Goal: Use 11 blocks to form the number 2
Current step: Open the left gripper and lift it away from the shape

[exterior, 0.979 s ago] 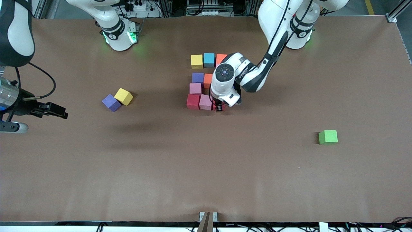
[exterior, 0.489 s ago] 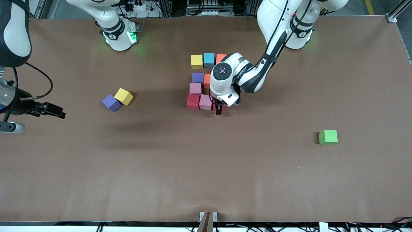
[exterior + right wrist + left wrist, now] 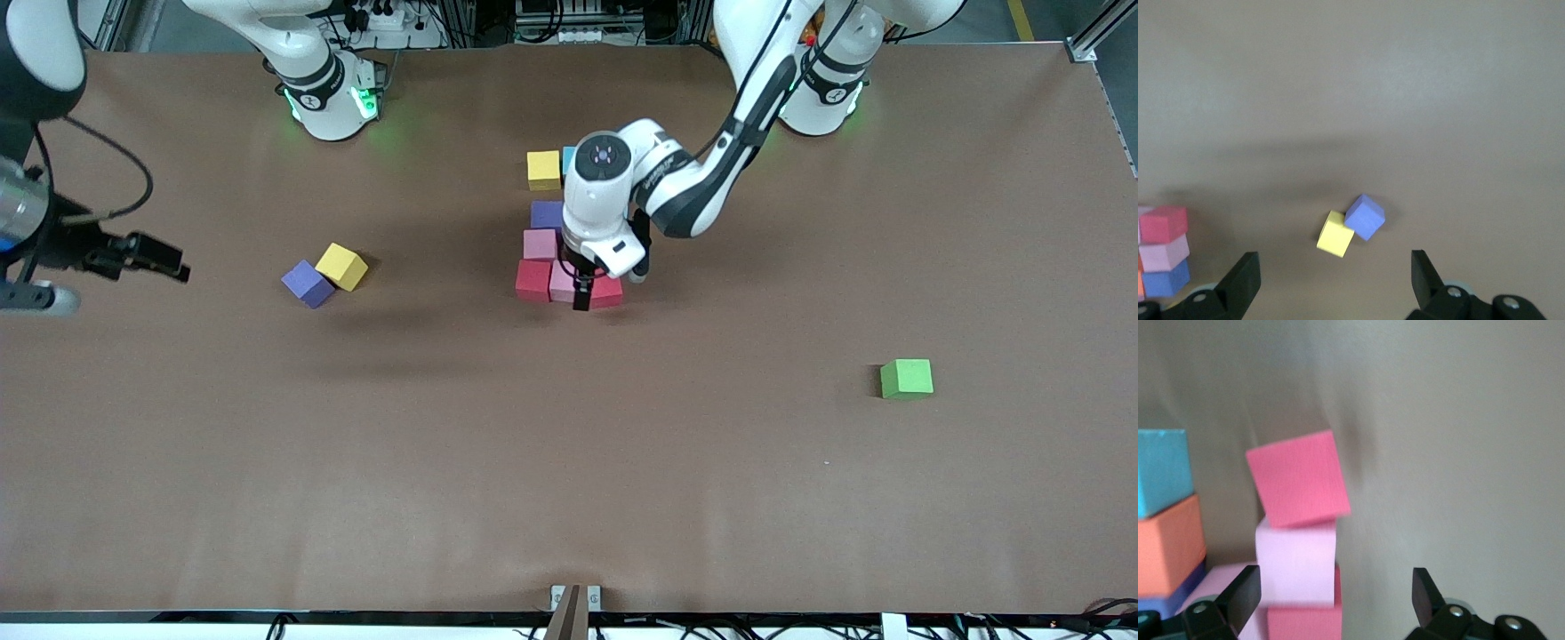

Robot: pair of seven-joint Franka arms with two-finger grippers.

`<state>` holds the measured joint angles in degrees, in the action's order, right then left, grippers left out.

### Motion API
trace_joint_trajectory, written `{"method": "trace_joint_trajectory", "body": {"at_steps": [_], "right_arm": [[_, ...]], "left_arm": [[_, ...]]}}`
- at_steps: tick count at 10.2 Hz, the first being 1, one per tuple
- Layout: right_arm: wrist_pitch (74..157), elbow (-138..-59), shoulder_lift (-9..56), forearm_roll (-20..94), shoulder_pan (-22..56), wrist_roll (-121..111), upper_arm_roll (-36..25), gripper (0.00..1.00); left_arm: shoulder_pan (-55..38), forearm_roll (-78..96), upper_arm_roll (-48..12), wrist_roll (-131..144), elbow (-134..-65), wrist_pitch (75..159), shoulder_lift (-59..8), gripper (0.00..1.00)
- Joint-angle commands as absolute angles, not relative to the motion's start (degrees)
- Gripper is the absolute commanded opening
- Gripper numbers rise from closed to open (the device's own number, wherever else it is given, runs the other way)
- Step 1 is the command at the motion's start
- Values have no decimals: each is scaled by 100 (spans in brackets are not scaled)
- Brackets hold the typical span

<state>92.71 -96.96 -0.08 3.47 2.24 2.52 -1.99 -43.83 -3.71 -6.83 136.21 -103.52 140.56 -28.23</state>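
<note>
Front view: the left gripper hangs open over the nearest row of the number 2 mid-table, its red block just released and sitting slightly crooked. Lift straight up so the fingers clear it without nudging the pink block. A second ago it was lower, closed on that block. The right gripper is moving up, open, by the table's right-arm edge.
</note>
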Motion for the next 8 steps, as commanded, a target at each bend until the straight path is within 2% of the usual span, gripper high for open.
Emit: {"method": "trace_joint_trajectory", "body": {"at_steps": [1,3,5,7,8], "right_arm": [[9378,-10764,-973,308,211,281,-18,100],[9360,-10662,-941,282,272,342,-18,100],[9264,-9944,-478,255,255,325,-35,100],[8756,-9599,-308,316,237,386,-53,100],[8754,-9545,-299,316,255,422,-53,100]], "left_arm": [[-4334,-553,-651,13492,-10503,13695,-2164,100],[-4028,-974,-642,13124,-10494,13291,-1655,100],[-3536,-976,-685,11821,-10477,12940,-1206,100],[-3227,-975,-650,10745,-10433,12850,-1020,100],[-3034,-976,-659,10157,-10407,12832,-993,100]]}}
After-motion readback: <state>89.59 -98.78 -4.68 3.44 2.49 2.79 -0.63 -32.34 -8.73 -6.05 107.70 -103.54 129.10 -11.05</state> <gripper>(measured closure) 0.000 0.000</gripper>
